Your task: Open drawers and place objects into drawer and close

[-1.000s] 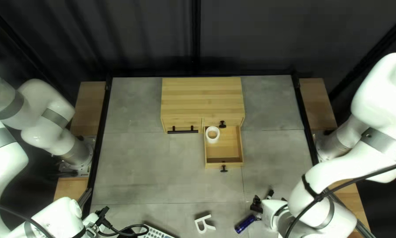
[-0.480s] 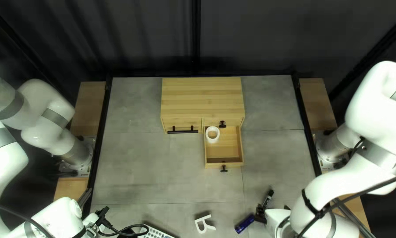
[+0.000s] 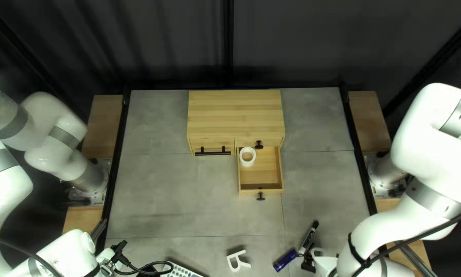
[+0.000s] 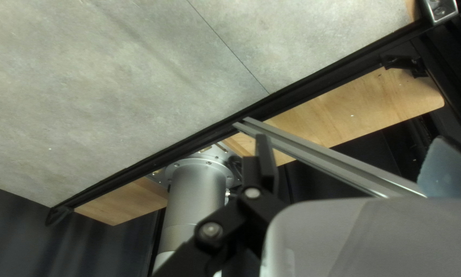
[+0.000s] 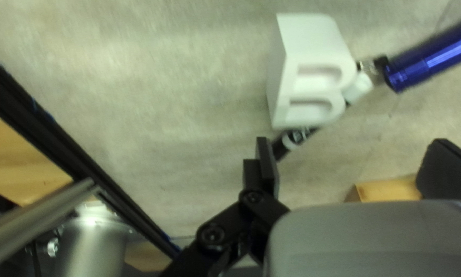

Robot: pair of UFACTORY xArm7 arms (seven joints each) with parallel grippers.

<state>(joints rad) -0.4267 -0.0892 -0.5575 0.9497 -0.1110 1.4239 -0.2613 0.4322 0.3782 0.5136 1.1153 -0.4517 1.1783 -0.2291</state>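
In the top left view my right gripper [image 3: 308, 260] is low at the near right, over the white letter B [image 3: 318, 253]. Its wrist view shows the open gripper [image 5: 354, 142], with the letter B [image 5: 312, 92] ahead of its fingers. A marker [image 5: 294, 138] lies against the B, and a blue flashlight [image 5: 430, 57] is beyond. My left gripper [image 3: 118, 251] is at the near left; its wrist view shows the gripper [image 4: 354, 141] open and holding nothing. The wooden cabinet [image 3: 235, 115] has one drawer [image 3: 261, 177] pulled out, holding a white ring [image 3: 247, 157].
A white letter R [image 3: 237, 260] lies left of the flashlight in the top left view. At the near edge, a keyboard [image 3: 183, 271] is partly visible beside a black cable [image 3: 151, 269]. Another drawer with a long black handle [image 3: 213, 152] is closed.
My right gripper has shifted nearer the table's near edge and slightly right overall, uncovering more of the marker; part of the letter B now shows. My left arm and the drawer stay put.
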